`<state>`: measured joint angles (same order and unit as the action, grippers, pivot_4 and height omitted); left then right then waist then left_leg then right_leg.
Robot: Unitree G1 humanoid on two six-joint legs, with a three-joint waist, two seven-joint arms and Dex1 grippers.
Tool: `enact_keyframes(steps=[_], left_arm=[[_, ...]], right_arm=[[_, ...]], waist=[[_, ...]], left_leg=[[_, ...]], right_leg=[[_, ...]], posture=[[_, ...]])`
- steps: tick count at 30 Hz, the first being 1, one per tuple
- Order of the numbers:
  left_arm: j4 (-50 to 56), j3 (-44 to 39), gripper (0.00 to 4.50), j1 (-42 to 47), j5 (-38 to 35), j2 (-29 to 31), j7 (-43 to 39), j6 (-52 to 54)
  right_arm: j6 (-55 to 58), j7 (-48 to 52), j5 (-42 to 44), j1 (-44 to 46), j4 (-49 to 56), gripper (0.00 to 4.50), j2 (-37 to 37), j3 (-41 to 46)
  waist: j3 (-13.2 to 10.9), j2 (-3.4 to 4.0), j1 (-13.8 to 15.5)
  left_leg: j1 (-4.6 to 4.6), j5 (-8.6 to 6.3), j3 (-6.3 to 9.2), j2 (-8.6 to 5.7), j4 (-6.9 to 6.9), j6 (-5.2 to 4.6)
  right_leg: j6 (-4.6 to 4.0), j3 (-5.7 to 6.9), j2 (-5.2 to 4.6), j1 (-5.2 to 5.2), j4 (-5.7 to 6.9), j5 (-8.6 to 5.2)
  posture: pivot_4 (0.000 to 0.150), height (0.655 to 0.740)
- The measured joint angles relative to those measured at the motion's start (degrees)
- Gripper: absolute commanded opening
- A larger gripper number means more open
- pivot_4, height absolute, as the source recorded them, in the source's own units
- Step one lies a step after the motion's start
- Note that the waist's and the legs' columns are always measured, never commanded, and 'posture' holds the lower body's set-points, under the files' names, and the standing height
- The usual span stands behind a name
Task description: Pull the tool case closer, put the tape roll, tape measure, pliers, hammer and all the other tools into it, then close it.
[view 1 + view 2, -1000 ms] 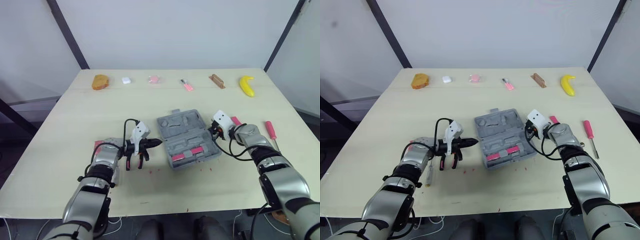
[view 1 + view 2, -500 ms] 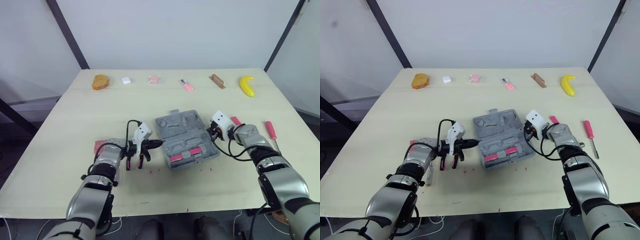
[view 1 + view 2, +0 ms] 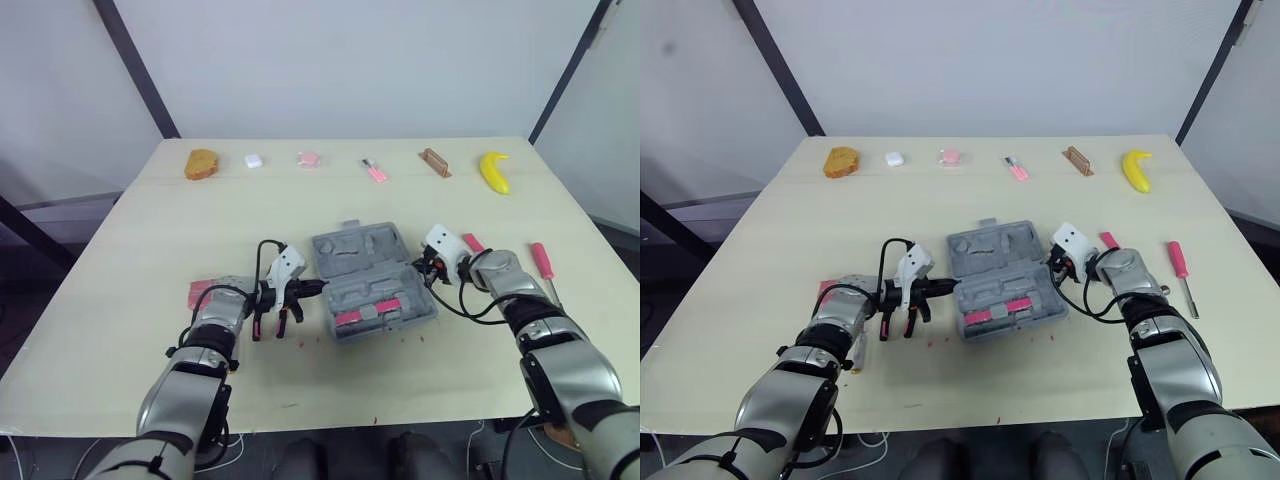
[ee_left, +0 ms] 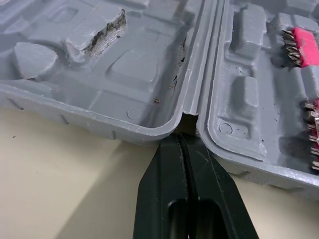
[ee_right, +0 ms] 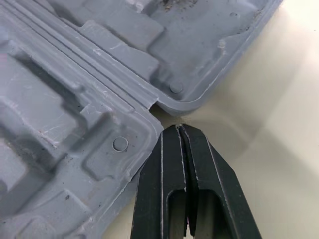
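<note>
- The tool case (image 3: 372, 283) lies open in the middle of the counter (image 3: 150, 230), one half behind the other.
- The left pincer (image 3: 319, 288) touches the hinge at the case's left end.
- The right pincer (image 3: 425, 268) sits just beside the hinge at its right end.
- A screwdriver (image 3: 541, 261) lies well right of the case.
- A banana (image 3: 493, 171) lies at the far right.

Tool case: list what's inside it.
The open tool case holds two pink bit holders in its near half; its far half shows bare grey recesses. Anything beneath the moulding is covered.
</note>
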<state>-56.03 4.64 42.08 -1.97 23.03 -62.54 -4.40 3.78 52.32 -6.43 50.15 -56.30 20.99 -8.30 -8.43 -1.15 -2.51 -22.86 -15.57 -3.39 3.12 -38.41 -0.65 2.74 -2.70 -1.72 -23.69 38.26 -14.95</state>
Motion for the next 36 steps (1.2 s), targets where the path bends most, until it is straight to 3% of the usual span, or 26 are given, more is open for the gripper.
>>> enact_keyframes(steps=[13, 19, 25, 36], left_arm=[[5.1, 0.6, 0.0, -2.7, 0.2, 1.2, -5.2, 2.6], [19.1, 2.5, 0.0, -9.8, -0.6, 2.4, -9.8, 10.5], [27.8, 3.0, 0.0, -15.1, -0.6, 3.7, -9.7, 13.9], [37.9, 3.7, 0.0, -21.4, -1.6, 7.0, -9.8, 18.2]], right_arm=[[7.4, 7.6, 2.5, -8.5, 14.4, 0.04, 2.6, -0.2], [19.3, 11.5, 7.2, -19.7, 32.7, 0.04, 6.8, 0.3], [26.6, 11.0, 9.3, -26.8, 44.3, 0.04, 8.3, 0.3], [34.7, 8.4, 13.5, -34.7, 57.8, 0.04, 9.7, 0.2]], waist=[[0.0, 0.0, 0.2], [0.0, 0.02, 0.3], [0.0, 0.02, 0.4], [0.0, 0.01, 0.7]], left_leg=[[-0.01, -0.04, 0.05, 0.0, 0.0, -0.06], [-0.05, -0.09, 0.1, -0.01, 0.0, -0.15], [-0.01, -0.14, 0.17, -0.01, -0.04, -0.25], [-0.02, -0.15, 0.19, -0.03, -0.1, -0.26]], right_leg=[[0.0, 0.03, 0.01, 0.01, -0.01, 0.0], [0.0, 0.05, 0.0, 0.01, -0.03, 0.0], [-0.01, 0.05, 0.04, 0.02, 0.08, -0.01], [-0.01, 0.06, 0.04, 0.03, 0.08, -0.01]], posture=[[0.15, 0.74], [0.15, 0.74], [0.15, 0.74], [0.15, 0.74]])
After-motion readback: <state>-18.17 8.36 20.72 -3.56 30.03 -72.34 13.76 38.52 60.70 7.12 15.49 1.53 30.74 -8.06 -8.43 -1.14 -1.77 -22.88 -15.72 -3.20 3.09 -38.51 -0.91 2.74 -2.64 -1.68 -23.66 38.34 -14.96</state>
